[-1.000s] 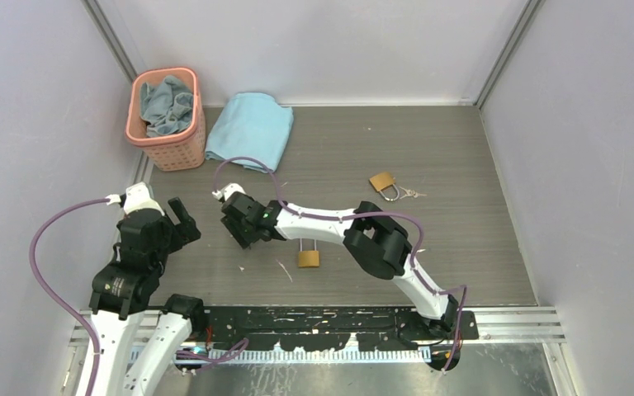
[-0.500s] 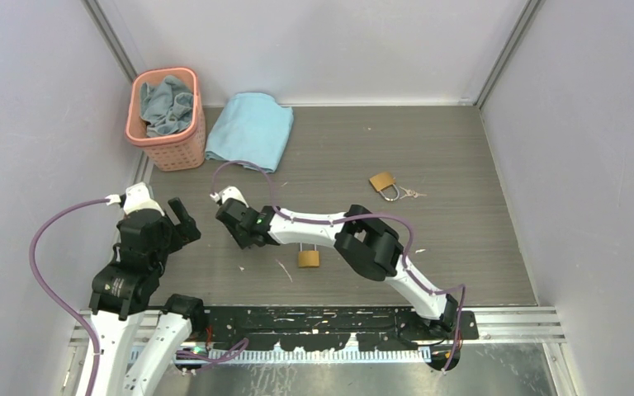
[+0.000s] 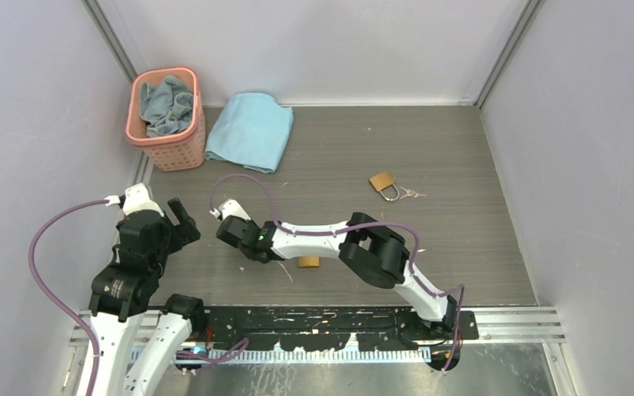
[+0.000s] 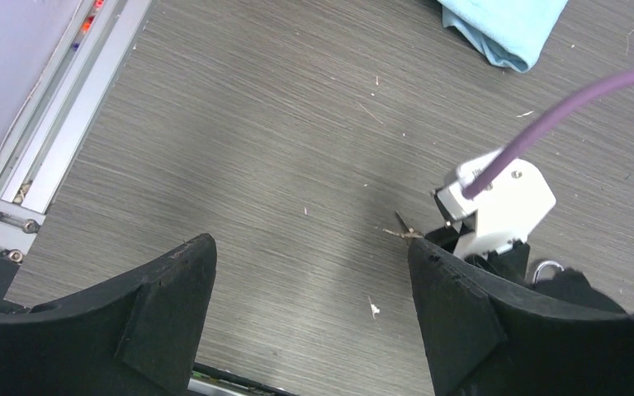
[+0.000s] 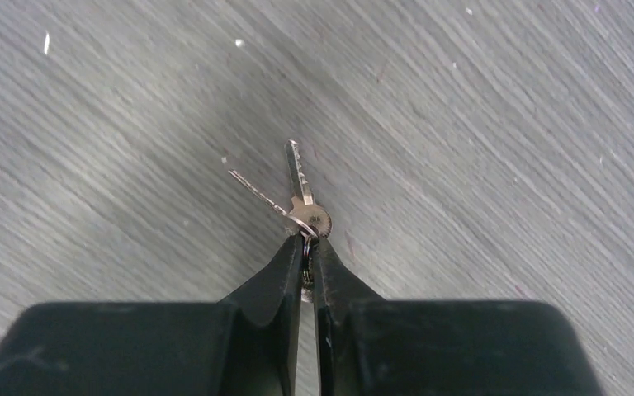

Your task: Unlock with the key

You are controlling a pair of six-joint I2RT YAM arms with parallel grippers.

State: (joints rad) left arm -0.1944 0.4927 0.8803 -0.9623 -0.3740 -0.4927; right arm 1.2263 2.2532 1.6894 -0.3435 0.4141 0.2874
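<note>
In the right wrist view my right gripper [image 5: 307,244] is shut on a metal ring carrying two small silver keys [image 5: 299,188], which fan out over the table just past the fingertips. From above, the right gripper [image 3: 233,242] hangs low over the table left of centre. A brass padlock [image 3: 308,262] lies under the right forearm, mostly hidden. My left gripper [image 4: 309,276] stands open and empty at the left [image 3: 183,221], apart from the keys. A key tip [image 4: 403,229] shows beside the right wrist in the left wrist view.
A second brass padlock [image 3: 383,182] with its own keys [image 3: 411,194] lies at the right middle. At the back left are a pink basket [image 3: 167,142] holding cloth and a folded blue towel [image 3: 252,128]. Walls enclose three sides.
My right gripper has dropped toward the table and shut on the key ring. Its forearm now covers more of the near padlock. The left arm has not moved.
</note>
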